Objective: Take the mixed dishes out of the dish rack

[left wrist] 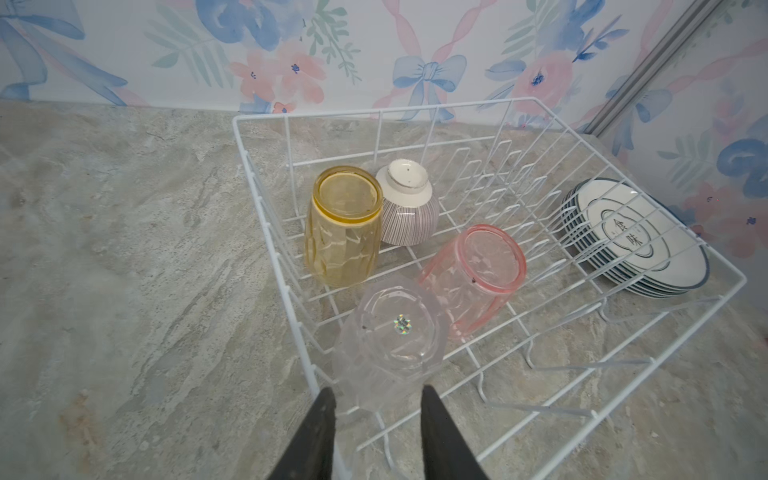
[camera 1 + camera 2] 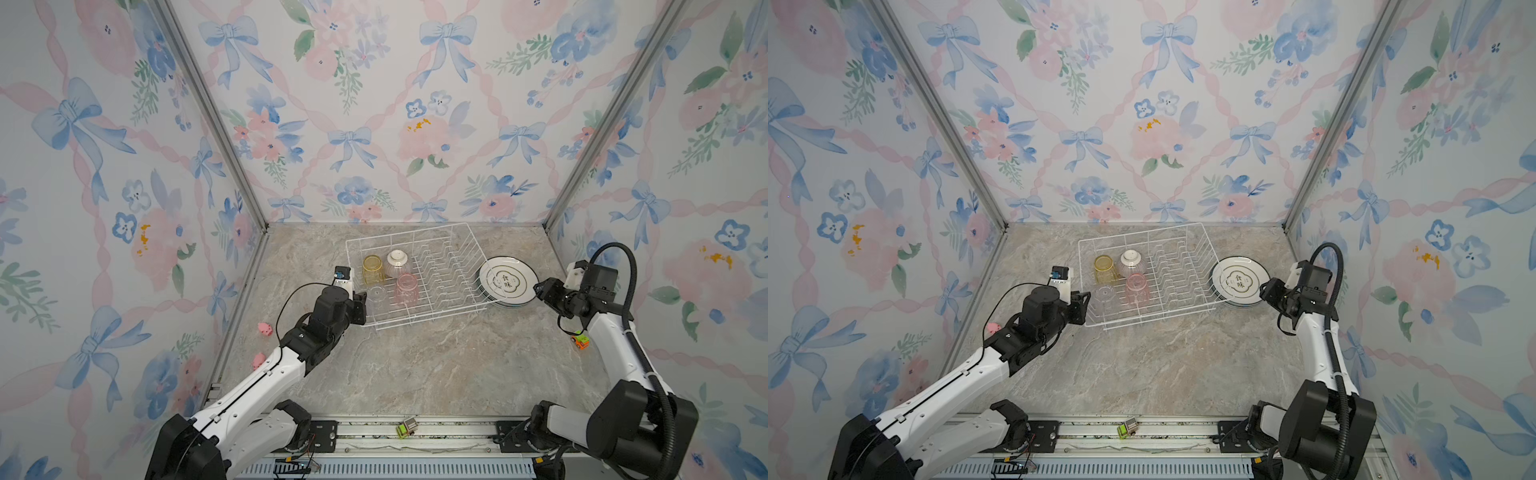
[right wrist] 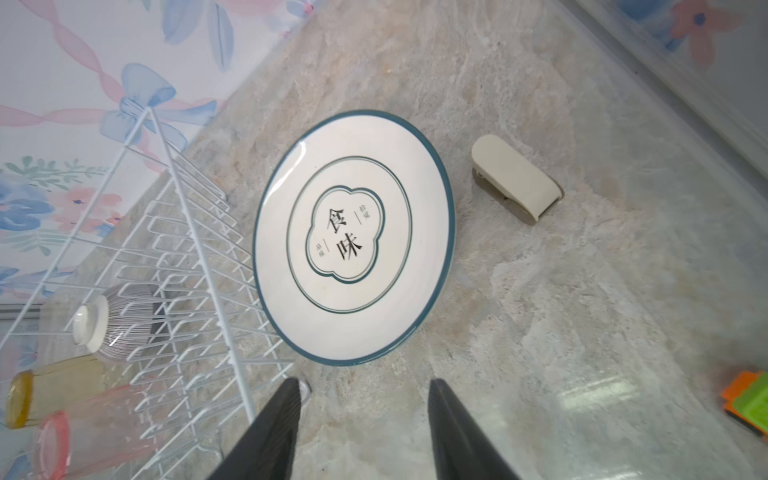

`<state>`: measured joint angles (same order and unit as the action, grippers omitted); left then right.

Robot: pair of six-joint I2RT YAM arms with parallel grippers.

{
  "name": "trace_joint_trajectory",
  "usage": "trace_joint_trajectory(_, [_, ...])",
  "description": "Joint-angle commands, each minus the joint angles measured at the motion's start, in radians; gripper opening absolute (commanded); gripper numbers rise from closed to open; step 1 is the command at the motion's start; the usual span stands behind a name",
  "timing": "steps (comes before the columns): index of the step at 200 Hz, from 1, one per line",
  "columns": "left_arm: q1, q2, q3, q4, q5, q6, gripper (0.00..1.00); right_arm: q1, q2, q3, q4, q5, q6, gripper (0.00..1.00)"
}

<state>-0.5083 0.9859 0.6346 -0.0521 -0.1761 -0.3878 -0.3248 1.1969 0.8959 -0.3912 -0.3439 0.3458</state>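
Observation:
The white wire dish rack [image 2: 407,232] [image 1: 374,109] stands at the back of the table. Upside down in its left part are a yellow tumbler [image 2: 372,269] [image 1: 343,224], a ribbed bowl [image 2: 397,262] [image 1: 409,203], a pink tumbler [image 2: 406,289] [image 1: 473,278] and a clear tumbler [image 2: 377,297] [image 1: 390,332]. My left gripper [image 2: 366,306] [image 1: 378,399] reaches over the rack's near left corner, part open and empty just above the clear tumbler. A stack of white plates [image 2: 507,282] [image 3: 353,237] lies on the table against the rack's right end. My right gripper [image 2: 538,289] [image 3: 363,390] stands open and empty just beside the stack.
Two pink toy pigs [image 2: 265,329] lie by the left wall behind the left arm. A small toy car [image 2: 580,341] sits by the right arm, another toy [image 2: 406,428] on the front rail. A beige clip-like object [image 3: 515,183] lies beyond the plates.

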Motion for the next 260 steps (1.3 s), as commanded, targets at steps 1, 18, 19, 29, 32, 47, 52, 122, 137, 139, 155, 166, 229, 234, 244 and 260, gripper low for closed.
trace_joint_trajectory(1, [0.054, 0.000, -0.021, -0.026, 0.030, -0.030, 0.35, 0.049, -0.011, 0.049, -0.055, -0.072, -0.043, 0.50])
trace_joint_trajectory(18, [0.093, 0.028, -0.030, -0.025, 0.063, -0.048, 0.35, 0.092, 0.028, 0.087, -0.068, -0.117, -0.063, 0.50])
trace_joint_trajectory(19, [0.094, 0.029, -0.030, -0.024, 0.065, -0.049, 0.35, 0.095, 0.031, 0.088, -0.068, -0.118, -0.063, 0.50])
trace_joint_trajectory(29, [0.112, 0.051, -0.033, -0.018, 0.085, -0.054, 0.35, 0.116, 0.063, 0.102, -0.057, -0.148, -0.065, 0.49])
trace_joint_trajectory(32, [0.115, 0.058, -0.033, -0.016, 0.091, -0.055, 0.35, 0.120, 0.074, 0.106, -0.054, -0.155, -0.066, 0.49])
trace_joint_trajectory(47, [0.128, 0.089, -0.037, 0.003, 0.118, -0.064, 0.34, 0.148, 0.130, 0.122, -0.038, -0.171, -0.066, 0.47])
trace_joint_trajectory(52, [0.130, 0.098, -0.039, 0.013, 0.128, -0.066, 0.34, 0.157, 0.148, 0.125, -0.031, -0.169, -0.067, 0.46])
trace_joint_trajectory(122, [0.137, 0.206, -0.035, 0.137, 0.223, -0.097, 0.32, 0.210, 0.333, 0.161, 0.069, -0.172, -0.043, 0.41])
trace_joint_trajectory(137, [0.138, 0.223, -0.032, 0.147, 0.227, -0.099, 0.30, 0.214, 0.349, 0.161, 0.079, -0.173, -0.043, 0.40])
trace_joint_trajectory(139, [0.138, 0.227, -0.032, 0.148, 0.228, -0.099, 0.29, 0.214, 0.351, 0.161, 0.080, -0.173, -0.042, 0.40])
trace_joint_trajectory(155, [0.140, 0.247, -0.024, 0.152, 0.233, -0.097, 0.28, 0.215, 0.361, 0.160, 0.087, -0.179, -0.043, 0.38])
trace_joint_trajectory(166, [0.141, 0.259, -0.020, 0.153, 0.239, -0.095, 0.25, 0.217, 0.365, 0.159, 0.090, -0.179, -0.042, 0.38])
trace_joint_trajectory(229, [0.145, 0.286, -0.015, 0.156, 0.239, -0.091, 0.17, 0.233, 0.394, 0.183, 0.093, -0.205, -0.041, 0.20])
trace_joint_trajectory(234, [0.148, 0.285, -0.015, 0.156, 0.239, -0.090, 0.17, 0.237, 0.397, 0.184, 0.095, -0.205, -0.041, 0.20])
trace_joint_trajectory(244, [0.148, 0.287, -0.015, 0.156, 0.242, -0.089, 0.17, 0.244, 0.401, 0.185, 0.097, -0.207, -0.041, 0.20])
trace_joint_trajectory(260, [0.149, 0.287, -0.017, 0.156, 0.243, -0.085, 0.16, 0.255, 0.408, 0.184, 0.096, -0.205, -0.039, 0.19])
